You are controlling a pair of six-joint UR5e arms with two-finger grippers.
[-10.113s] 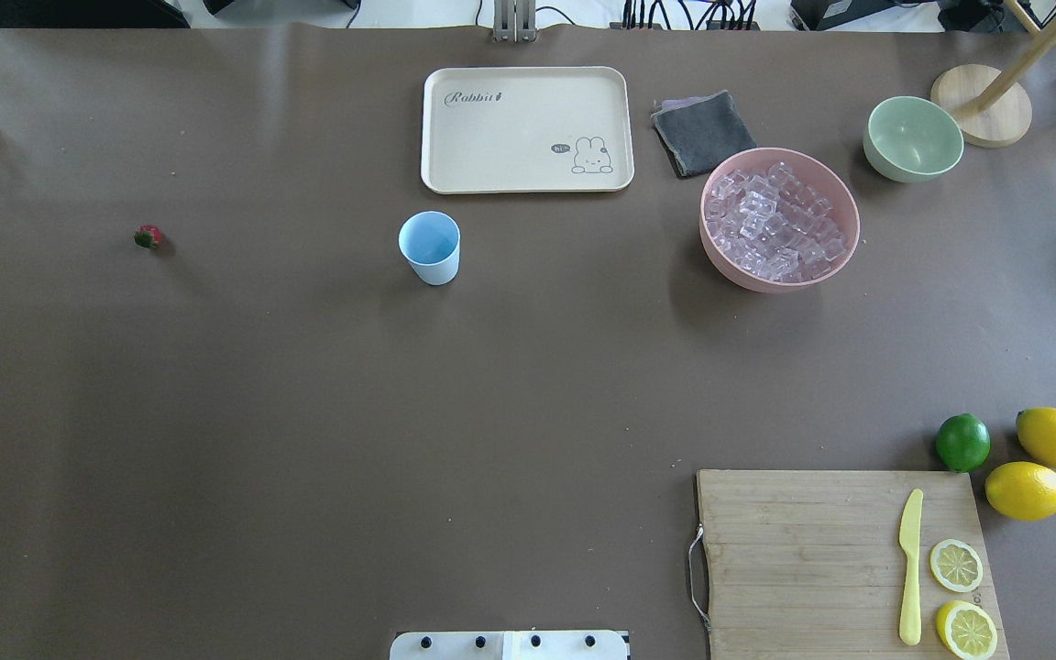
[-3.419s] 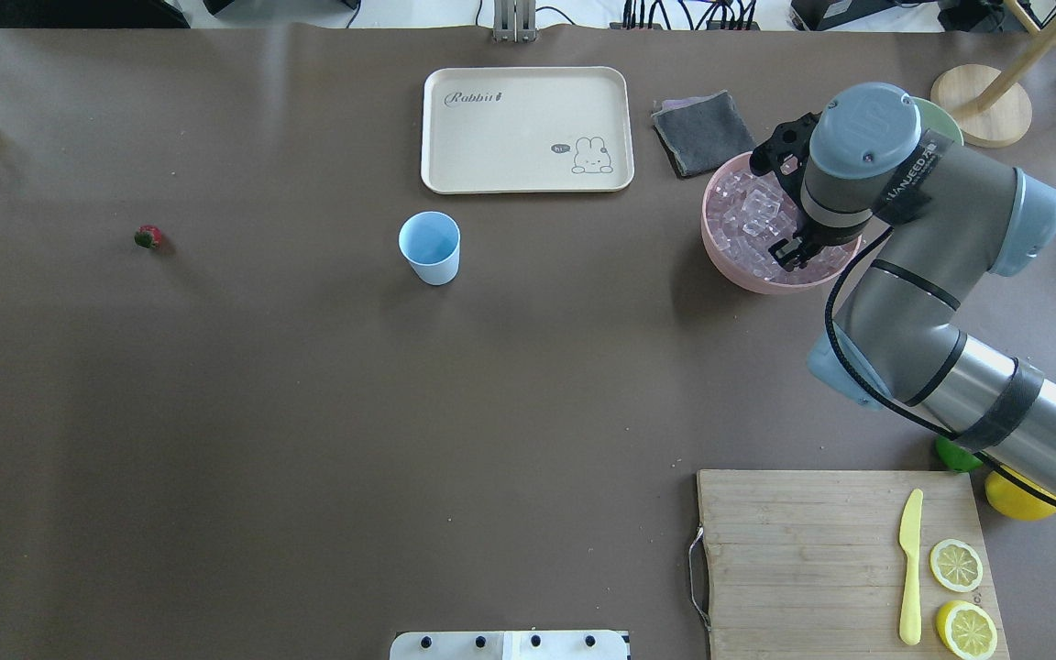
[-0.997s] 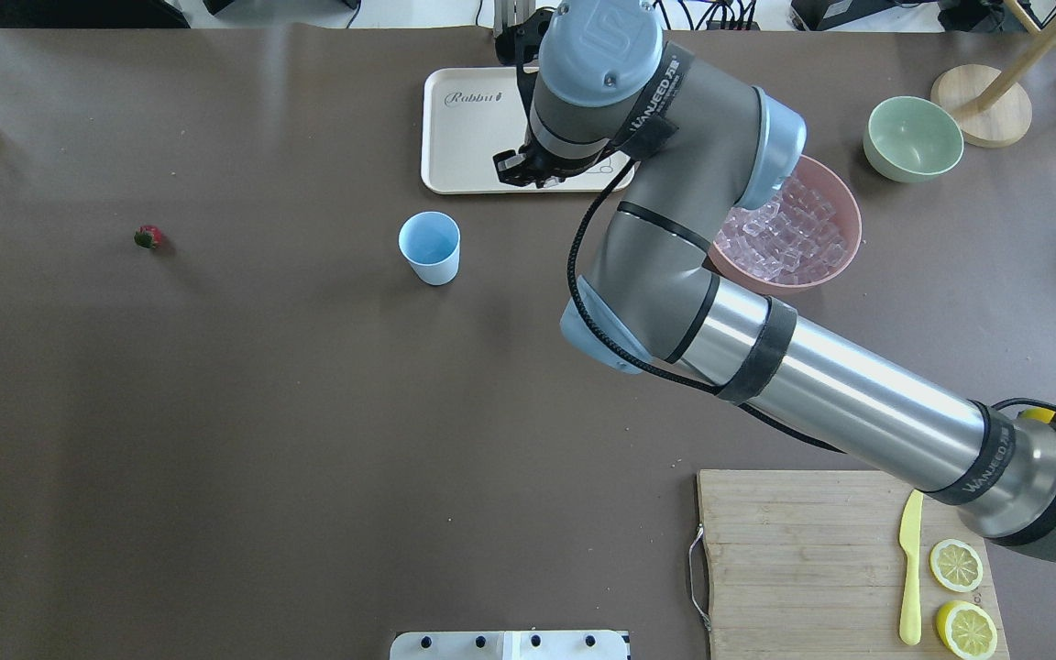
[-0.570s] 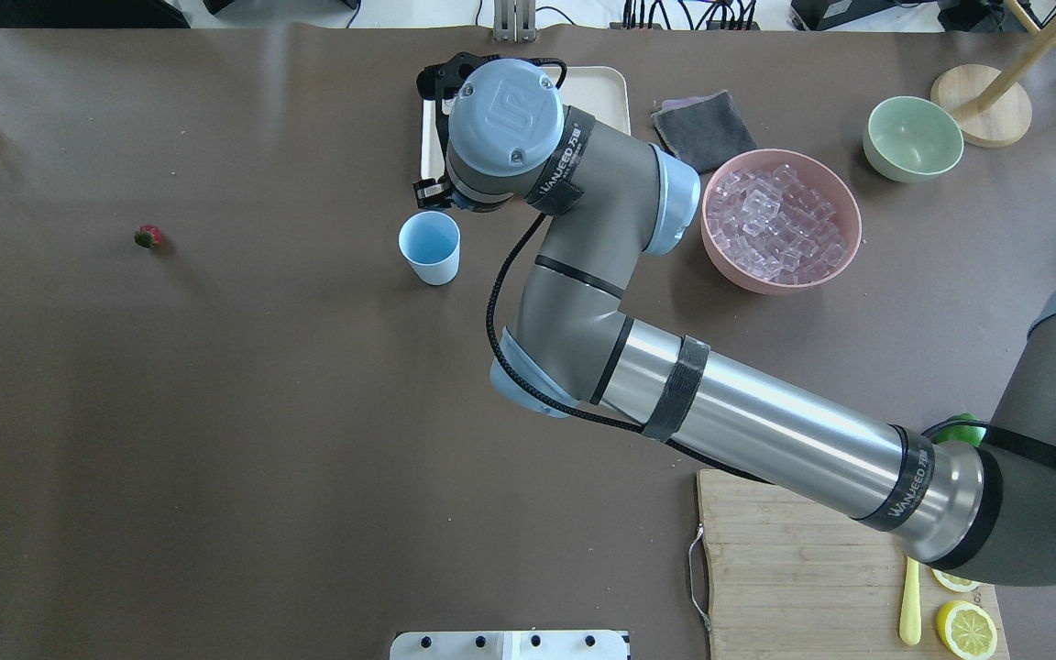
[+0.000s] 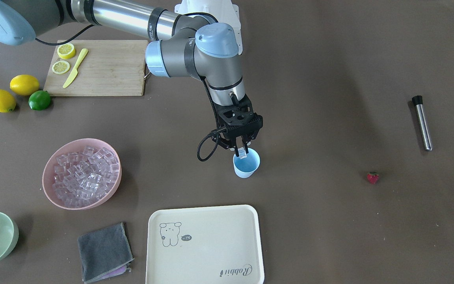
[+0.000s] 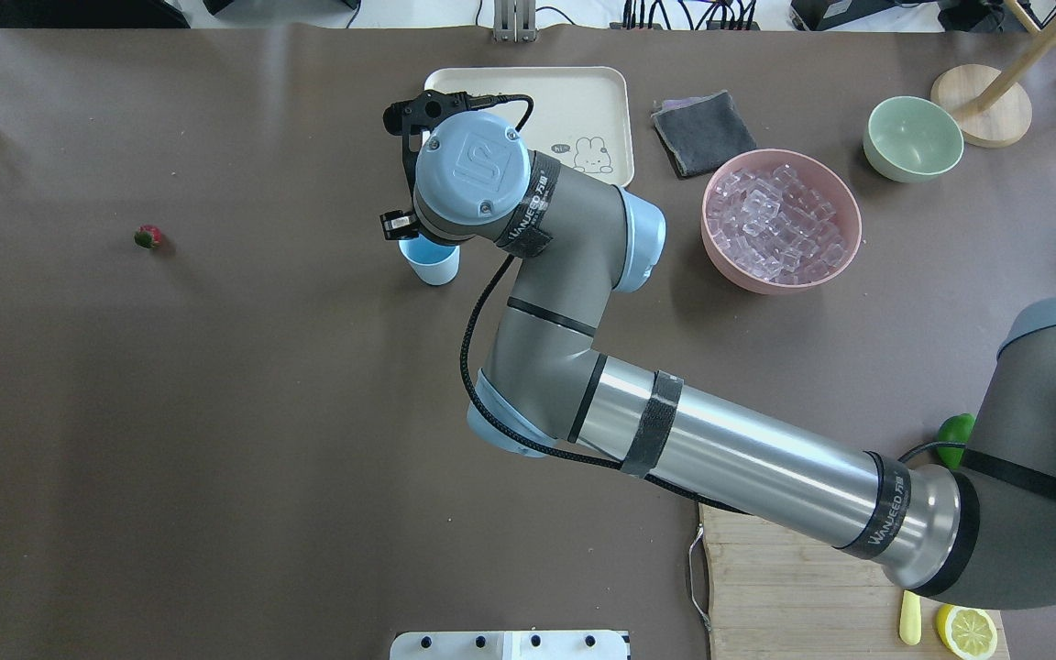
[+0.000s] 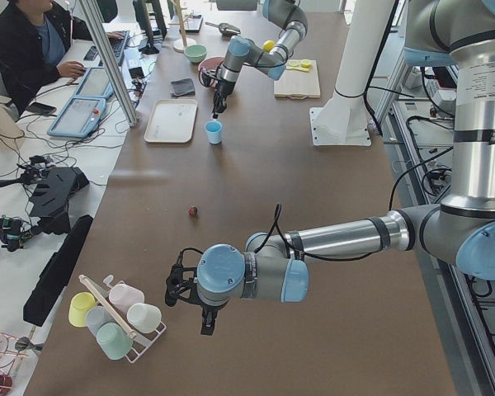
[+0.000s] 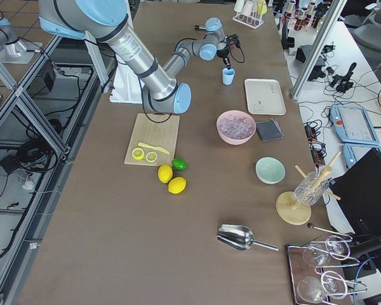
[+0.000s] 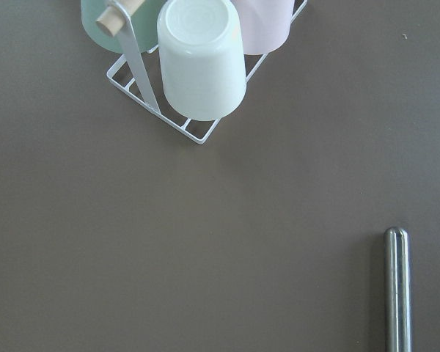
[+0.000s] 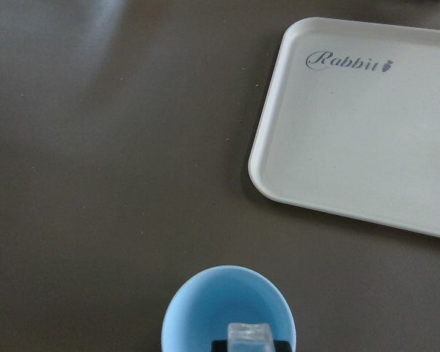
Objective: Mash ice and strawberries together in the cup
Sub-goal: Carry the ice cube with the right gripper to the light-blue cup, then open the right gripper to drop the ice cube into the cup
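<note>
Right tool (image 5: pixel 242 150) grips one ice cube (image 5: pixel 243 153) between near-closed fingers, directly above the upright cup (image 5: pixel 247 165); a release should drop it straight in; strawberry (image 5: pixel 373 177) lies on the desk (image 5: pixel 329 236) well apart, at 3 o'clock from the cup in the front-facing view.

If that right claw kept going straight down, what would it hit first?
Probably the cup: the right gripper hangs over its open mouth, shut on an ice cube, so the cube would likely enter first.

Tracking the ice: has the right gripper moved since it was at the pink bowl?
Yes. The right gripper, holding an ice cube, went leftward from the pink bowl to over the cup.
</note>
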